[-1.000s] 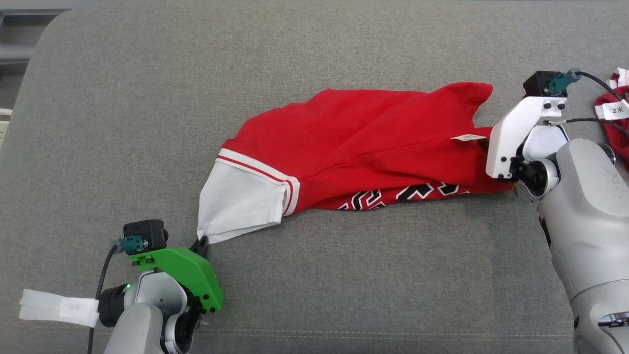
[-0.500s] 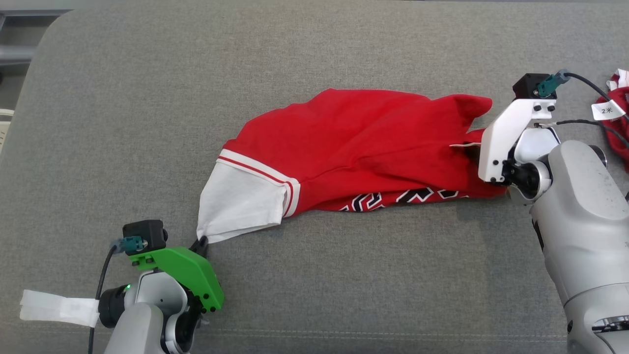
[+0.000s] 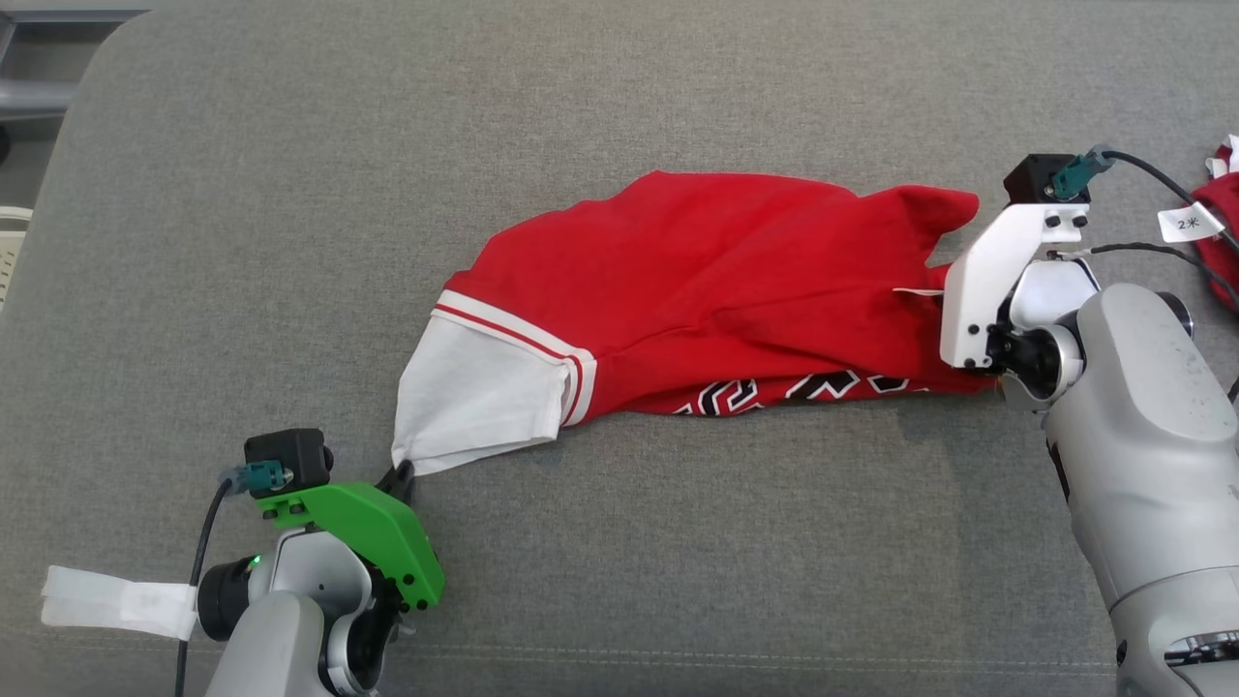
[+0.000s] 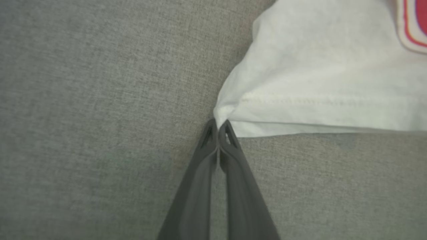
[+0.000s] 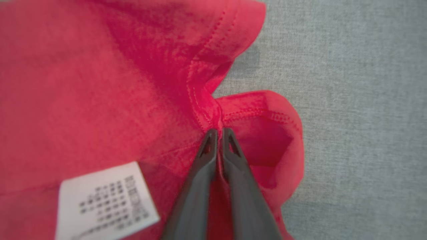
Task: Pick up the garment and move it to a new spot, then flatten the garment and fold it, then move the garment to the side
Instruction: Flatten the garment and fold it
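1. On the grey woven cushion surface (image 3: 619, 97), the red cotton T-shirt (image 3: 716, 290), with its white sleeve (image 3: 479, 397) and black-and-white print, lies bunched and creased near the middle. It is strung between the two arms, the sleeve end nearer the robot.
2. Thin bites: each grip takes only a small pinch at the very edge of the cloth. A firm pull apart to flatten it could, I judge, drag the fabric out of one pair of fingers, and that end would fall slack.
3. Wrong layers: the right pinch sits on a puckered fold of stitched hem, near the white printed care label (image 5: 106, 200). If it holds a gathered layer or only one layer, spreading may twist the body instead of laying it flat.
4. Neighbour: a second red garment (image 3: 1227, 194) lies at the far right edge, near the right arm. A wide outward sweep could catch it.
5. Left gripper (image 4: 218, 126): the jaws are pressed together with no gap to see, clamped on the corner tip of the white sleeve's hem just above the cushion.
6. Right gripper (image 5: 218, 133): the jaws are almost together, with only a sliver between them that pinches red hem fabric. Cloth bulges on both sides of the fingers.
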Robot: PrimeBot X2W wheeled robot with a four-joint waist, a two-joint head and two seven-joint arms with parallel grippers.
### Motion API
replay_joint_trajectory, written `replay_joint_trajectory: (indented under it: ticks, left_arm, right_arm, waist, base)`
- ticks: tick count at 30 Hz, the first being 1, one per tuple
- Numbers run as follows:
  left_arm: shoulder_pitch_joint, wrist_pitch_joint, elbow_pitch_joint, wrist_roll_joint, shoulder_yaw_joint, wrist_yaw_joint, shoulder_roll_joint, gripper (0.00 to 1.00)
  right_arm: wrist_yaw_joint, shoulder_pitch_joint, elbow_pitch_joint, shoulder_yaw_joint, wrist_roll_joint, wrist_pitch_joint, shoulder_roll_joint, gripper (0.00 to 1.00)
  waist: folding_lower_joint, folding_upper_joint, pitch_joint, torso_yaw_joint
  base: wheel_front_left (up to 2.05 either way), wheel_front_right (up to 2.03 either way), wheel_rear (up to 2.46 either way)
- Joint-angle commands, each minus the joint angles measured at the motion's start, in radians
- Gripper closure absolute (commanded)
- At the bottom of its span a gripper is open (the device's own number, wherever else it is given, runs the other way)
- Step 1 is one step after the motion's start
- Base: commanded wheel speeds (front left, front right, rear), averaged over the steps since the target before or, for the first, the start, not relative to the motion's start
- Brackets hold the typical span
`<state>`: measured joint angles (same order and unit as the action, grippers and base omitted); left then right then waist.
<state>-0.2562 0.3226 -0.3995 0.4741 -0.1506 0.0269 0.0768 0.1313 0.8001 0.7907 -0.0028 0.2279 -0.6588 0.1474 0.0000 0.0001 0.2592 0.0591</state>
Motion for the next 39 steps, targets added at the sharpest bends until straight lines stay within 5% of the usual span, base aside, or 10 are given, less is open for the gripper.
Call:
replay_joint_trajectory:
  ticks: [1, 9, 17, 24, 31, 39]
  left_arm:
    - [-0.003, 0.001, -0.016, 0.002, 0.0, 0.007, 0.01, 1.0]
    - [-0.027, -0.058, 0.021, 0.034, 0.027, -0.005, 0.006, 1.0]
    - [-0.094, -0.132, 0.126, 0.179, 0.103, -0.035, -0.015, 1.0]
    - [-0.195, -0.15, 0.177, 0.289, 0.148, -0.019, -0.021, 1.0]
    - [-0.377, -0.068, 0.159, 0.388, 0.186, 0.019, 0.0, 1.0]
    - [-0.677, -0.003, 0.097, 0.41, 0.212, 0.053, 0.064, 1.0]
  right_arm:
    - [-0.001, -0.017, -0.005, 0.0, -0.004, -0.005, 0.005, 1.0]
    - [-0.001, -0.014, -0.048, -0.02, 0.018, 0.057, 0.007, 1.0]
    - [-0.001, 0.002, -0.103, -0.07, 0.087, 0.141, -0.002, 1.0]
    - [-0.001, 0.033, -0.188, -0.071, 0.159, 0.199, -0.015, 1.0]
    - [-0.001, 0.115, -0.269, -0.04, 0.224, 0.223, -0.032, 1.0]
    - [-0.001, 0.331, -0.238, -0.029, 0.168, 0.377, -0.06, 1.0]
  waist:
    - [0.0, -0.0001, -0.001, -0.001]
    - [0.0, -0.0001, -0.023, -0.005]
    - [0.0, -0.0001, -0.074, -0.021]
    - [0.0, -0.0001, -0.081, -0.051]
    - [0.0, -0.0001, 0.014, -0.098]
    - [0.0, -0.0001, 0.168, -0.153]
  base:
    - [0.0, 0.0, 0.0]
    - [0.0, 0.0, 0.0]
    - [0.0, 0.0, 0.0]
    - [0.0, 0.0, 0.0]
    - [0.0, 0.0, 0.0]
    - [0.0, 0.0, 0.0]
